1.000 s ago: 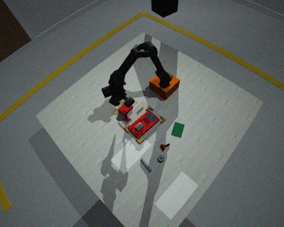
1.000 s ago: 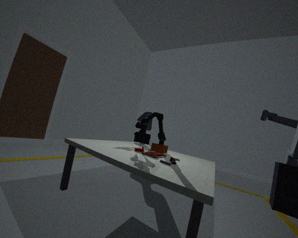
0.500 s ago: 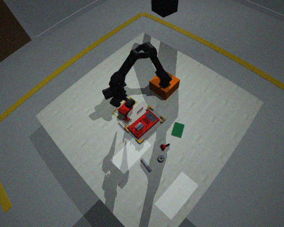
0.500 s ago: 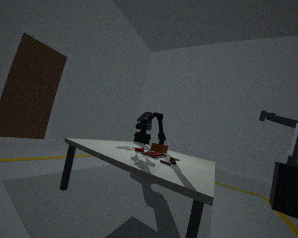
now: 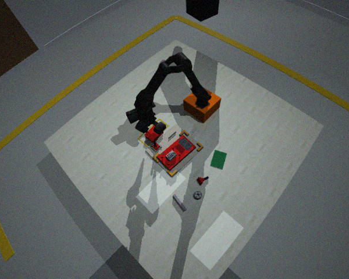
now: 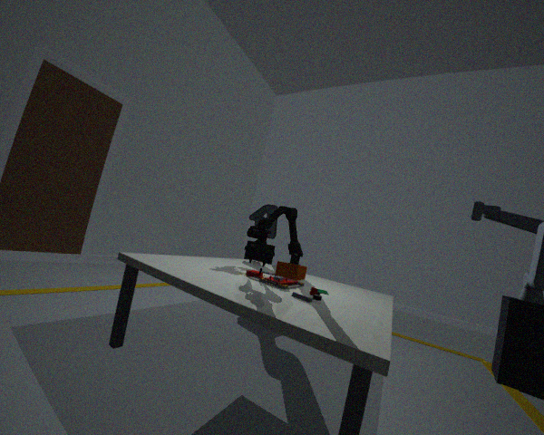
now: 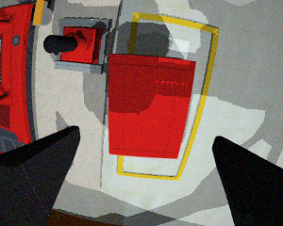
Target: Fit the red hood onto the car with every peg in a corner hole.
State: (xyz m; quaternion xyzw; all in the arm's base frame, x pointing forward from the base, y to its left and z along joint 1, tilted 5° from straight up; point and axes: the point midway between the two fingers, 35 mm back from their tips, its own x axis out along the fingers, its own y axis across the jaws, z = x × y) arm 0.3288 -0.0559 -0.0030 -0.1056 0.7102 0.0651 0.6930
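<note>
The red hood [image 5: 150,135] [image 7: 151,107] lies flat on the table inside a yellow outlined rectangle [image 7: 205,75], to the left of the car. The red chassis [image 5: 176,150] [image 7: 9,70] [image 6: 276,282] sits in a jig with orange corner marks [image 5: 199,146], and a grey engine block [image 5: 170,155] is on its deck. My gripper [image 5: 155,131] [image 7: 148,138] [image 6: 259,256] is open and empty, hanging straight above the hood with one dark finger on each side of it in the wrist view. The pegs are too small to make out.
A small red part with a black knob [image 5: 155,146] [image 7: 79,44] stands between the hood and the chassis. The arm's orange base [image 5: 202,106] is behind. A green card [image 5: 218,158], a red cone piece [image 5: 201,179], a grey wheel [image 5: 196,196] and a grey bar [image 5: 180,202] lie in front.
</note>
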